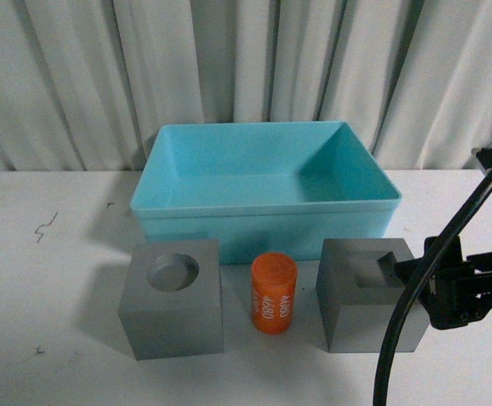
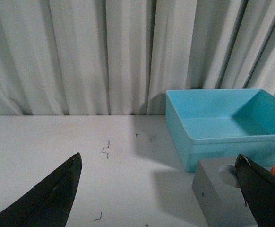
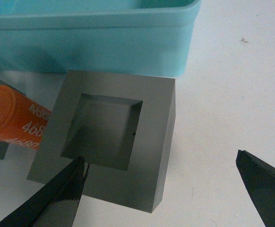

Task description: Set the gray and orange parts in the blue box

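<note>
Pale pleated curtains (image 1: pixel 229 59) hang behind a white tabletop (image 1: pixel 51 338), which carries a few small dark pen marks (image 2: pixel 106 150). Toward the back of the tabletop sits the blue box (image 1: pixel 263 233), a wide rimmed bin with its open side up. Three parts stand in a row in front of it, all outside the box. The round-recess cube (image 1: pixel 174 317) is on the robot's left and the rectangular-recess cube (image 1: pixel 356 313) on its right. The orange cylinder (image 1: pixel 273 294) stands upright between them, white digits on its side, near both cubes with a narrow gap to each. Both cubes sit just in front of the box's front wall. The right gripper (image 3: pixel 158 158) hovers at the rectangular-recess cube with its jaws spread wide and nothing between them. One finger (image 3: pixel 47 198) lies over the cube's near edge and the other over the bare tabletop beside the cube. A black cable (image 1: pixel 415 313) curves down in front of that arm in the front view. The left gripper (image 2: pixel 158 158) is likewise spread wide and holds nothing. It hangs above the tabletop, with the round-recess cube at the edge of the left wrist view.
</note>
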Controlling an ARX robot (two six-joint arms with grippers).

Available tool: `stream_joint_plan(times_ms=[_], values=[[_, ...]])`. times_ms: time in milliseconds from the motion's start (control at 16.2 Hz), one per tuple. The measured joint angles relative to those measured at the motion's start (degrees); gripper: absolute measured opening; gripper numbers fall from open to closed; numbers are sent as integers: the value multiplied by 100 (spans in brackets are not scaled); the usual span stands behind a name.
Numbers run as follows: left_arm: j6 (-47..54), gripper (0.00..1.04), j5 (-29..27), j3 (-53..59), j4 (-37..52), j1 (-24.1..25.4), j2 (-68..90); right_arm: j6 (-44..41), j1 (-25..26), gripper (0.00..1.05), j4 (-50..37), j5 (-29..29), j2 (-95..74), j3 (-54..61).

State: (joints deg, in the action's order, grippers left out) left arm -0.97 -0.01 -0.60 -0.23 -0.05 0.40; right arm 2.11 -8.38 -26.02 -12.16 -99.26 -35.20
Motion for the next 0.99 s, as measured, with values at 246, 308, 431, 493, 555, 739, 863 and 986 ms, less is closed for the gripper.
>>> stream_joint_plan(times_ms=[246, 308, 431, 493, 555, 739, 863, 986], values=[[0, 98, 0, 0, 0, 0, 2, 332, -142, 98, -33, 151, -619, -400], [0, 98, 2, 0, 2, 0, 0, 389, -181, 98, 61, 234, -717, -472], [0, 98, 0, 0, 0, 0, 2, 603, -243, 84, 83, 328, -804, -538], [0, 98, 0, 0, 0, 0, 0, 695, -262, 73, 114, 343, -807, -546], [0, 98, 0, 0, 0, 0, 2, 739, -297, 61, 105, 387, -807, -546], [0, 98, 0, 0, 0, 0, 0, 846, -328, 33, 85, 481, -793, -542], [0, 98, 0, 0, 0, 0, 0, 879, -310, 20, 155, 566, -592, -411], [0, 98, 0, 0, 2, 0, 2, 894, -179, 18, 595, 481, 57, -177]])
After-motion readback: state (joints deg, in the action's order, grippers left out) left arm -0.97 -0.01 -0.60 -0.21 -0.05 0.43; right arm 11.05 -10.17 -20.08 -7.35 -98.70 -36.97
